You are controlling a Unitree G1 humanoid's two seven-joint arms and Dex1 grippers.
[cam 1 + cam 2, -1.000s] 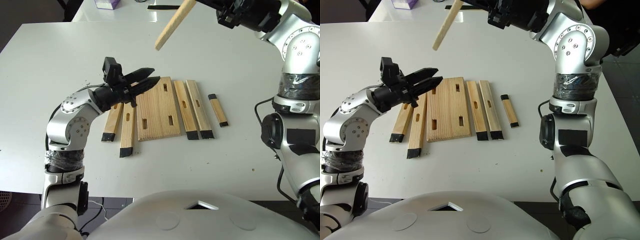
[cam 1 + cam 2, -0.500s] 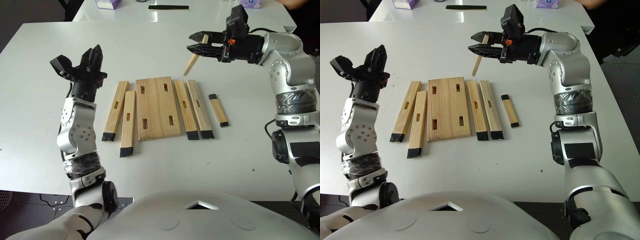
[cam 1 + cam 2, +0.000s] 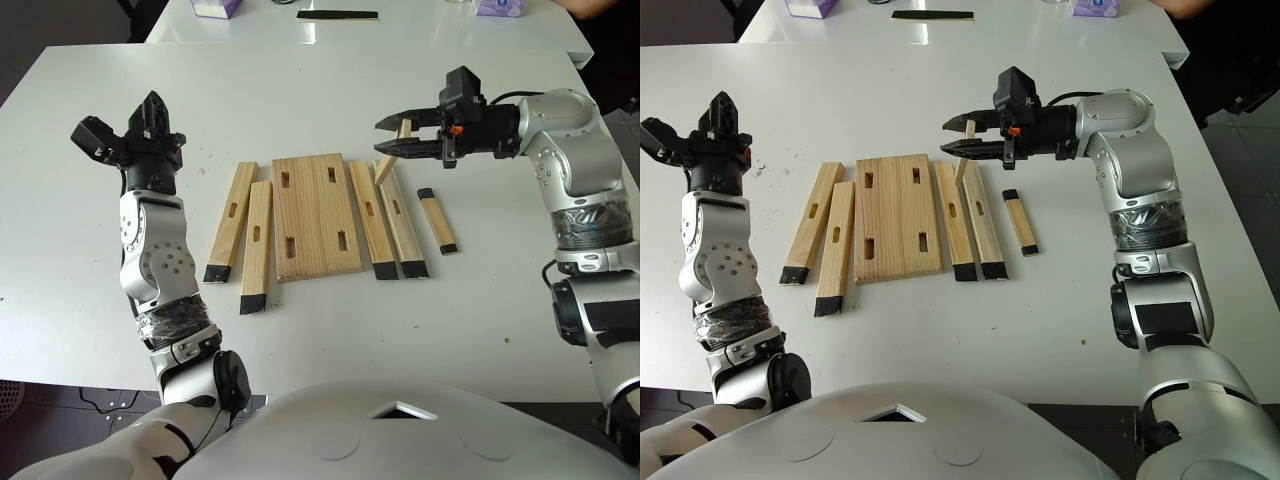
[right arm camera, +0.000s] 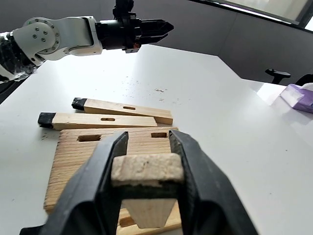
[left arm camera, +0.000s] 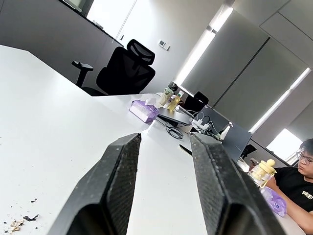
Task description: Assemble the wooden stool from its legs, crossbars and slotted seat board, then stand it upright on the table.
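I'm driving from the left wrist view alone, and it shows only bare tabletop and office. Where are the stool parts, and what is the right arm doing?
Observer: The slotted seat board lies flat between the arms, with legs on both sides of it.
Operator: And the right arm?
Observer: The right gripper is shut on a tilted wooden piece, whose lower end is by the legs right of the board.
Operator: Where's my gripper?
Observer: The left gripper is raised, left of the parts.

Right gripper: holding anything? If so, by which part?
Yes. The right gripper is shut on a wooden bar, clamping it near its upper end; the rest slants down below the gripper. The left gripper is open and empty.
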